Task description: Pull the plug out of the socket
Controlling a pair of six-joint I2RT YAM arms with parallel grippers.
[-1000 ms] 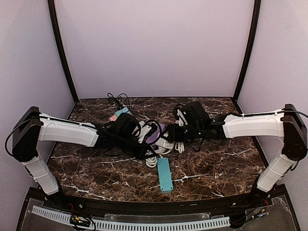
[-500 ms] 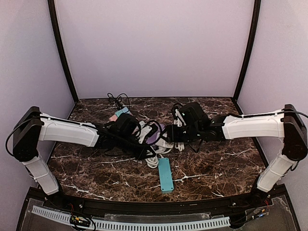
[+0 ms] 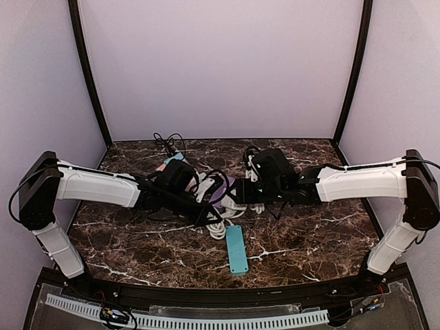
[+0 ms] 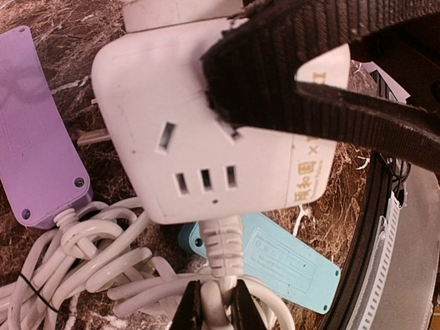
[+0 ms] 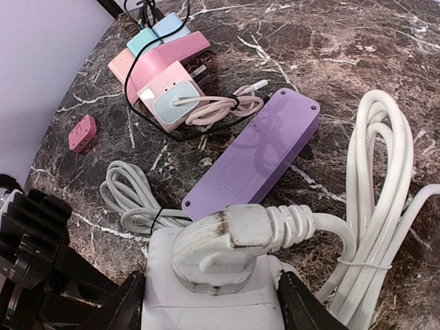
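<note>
left gripper (image 4: 212, 313): pinched shut on the white cord (image 4: 218, 251) just below the socket block (image 4: 206, 124)
socket block: white cube, mid-table between the arms, just far of the teal strip (image 3: 236, 251)
plug (image 5: 220, 251): flat, white, bit scuffed, still fully seated in the block
right gripper (image 5: 214, 306): fingers hugging both sides of the block, bracing it I think
step: grips look set, pull not started; next needs a straight steady tug apart or the cord slips
</note>
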